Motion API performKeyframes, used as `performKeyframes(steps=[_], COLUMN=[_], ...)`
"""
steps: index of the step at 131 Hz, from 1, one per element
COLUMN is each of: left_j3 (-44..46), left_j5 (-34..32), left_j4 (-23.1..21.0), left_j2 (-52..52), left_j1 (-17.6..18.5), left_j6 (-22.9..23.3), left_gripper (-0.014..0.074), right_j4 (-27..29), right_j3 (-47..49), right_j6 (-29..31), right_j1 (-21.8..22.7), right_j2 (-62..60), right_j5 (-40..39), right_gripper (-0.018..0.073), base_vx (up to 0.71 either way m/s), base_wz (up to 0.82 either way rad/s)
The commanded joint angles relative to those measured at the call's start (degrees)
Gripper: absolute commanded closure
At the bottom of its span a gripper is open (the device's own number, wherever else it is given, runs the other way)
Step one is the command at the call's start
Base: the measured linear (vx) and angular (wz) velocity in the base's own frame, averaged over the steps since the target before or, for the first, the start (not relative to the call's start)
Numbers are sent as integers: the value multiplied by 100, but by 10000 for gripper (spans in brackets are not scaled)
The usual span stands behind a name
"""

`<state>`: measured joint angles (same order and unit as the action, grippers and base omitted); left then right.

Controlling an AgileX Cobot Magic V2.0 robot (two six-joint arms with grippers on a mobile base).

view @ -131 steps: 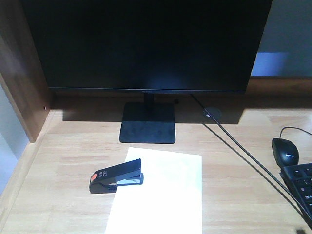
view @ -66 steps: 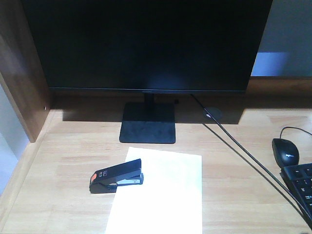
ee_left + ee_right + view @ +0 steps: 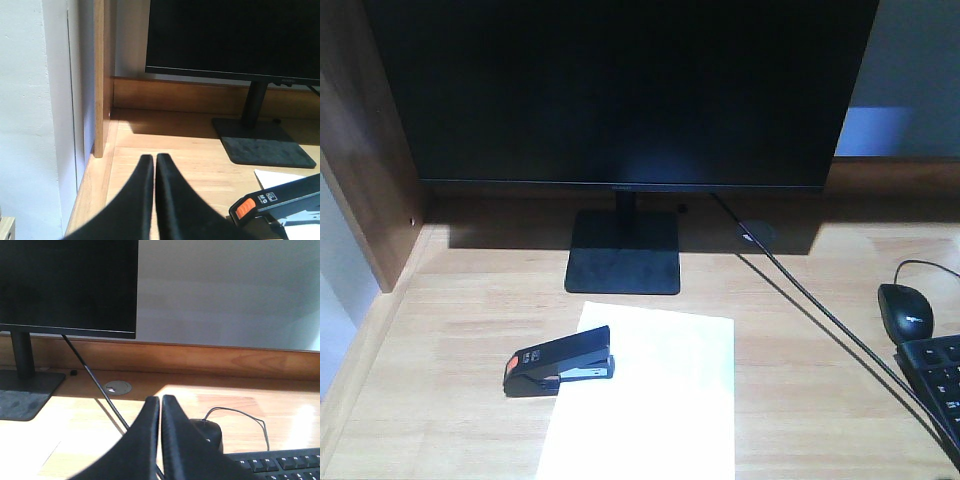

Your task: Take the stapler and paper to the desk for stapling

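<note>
The black stapler (image 3: 560, 362), orange patch at its left end, lies on the light wood desk (image 3: 450, 320) with its right end over the left edge of the white paper (image 3: 650, 400). The paper lies flat in front of the monitor base. Neither gripper shows in the front view. In the left wrist view my left gripper (image 3: 154, 157) is shut with nothing in it, hovering left of the stapler (image 3: 280, 197) and apart from it; a paper (image 3: 275, 177) corner shows behind. My right gripper (image 3: 161, 399) is shut and holds nothing, above the desk's right part.
A large black monitor (image 3: 620, 90) on a square base (image 3: 623, 252) fills the back. A dark cable (image 3: 800, 300) runs diagonally right. A black mouse (image 3: 905, 310) and keyboard (image 3: 935, 380) sit at the right edge. A brown side panel (image 3: 360, 150) bounds the left.
A small dark tip at the bottom right edge of the front view one second ago is out of frame now. Stapler and paper have not moved.
</note>
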<state>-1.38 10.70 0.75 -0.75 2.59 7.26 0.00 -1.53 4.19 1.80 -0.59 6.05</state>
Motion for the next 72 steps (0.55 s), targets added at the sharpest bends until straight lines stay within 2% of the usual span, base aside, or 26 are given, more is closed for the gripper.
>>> performKeyframes(steps=[1,72], left_j3=[-62,-62], left_j5=[-423,-423], left_j4=[-35,-35], left_j2=[-88,-88], left_j1=[-24,-24], left_j6=[10,10], left_gripper=[603,603], right_j4=[-72,-72], right_j3=[-28,-28], right_j6=[49,49], right_j1=[21,21], right_j2=[-60,-60], right_j5=[-382,-382], right_gripper=[566,566], base_vx=[0,0], base_wz=[0,0])
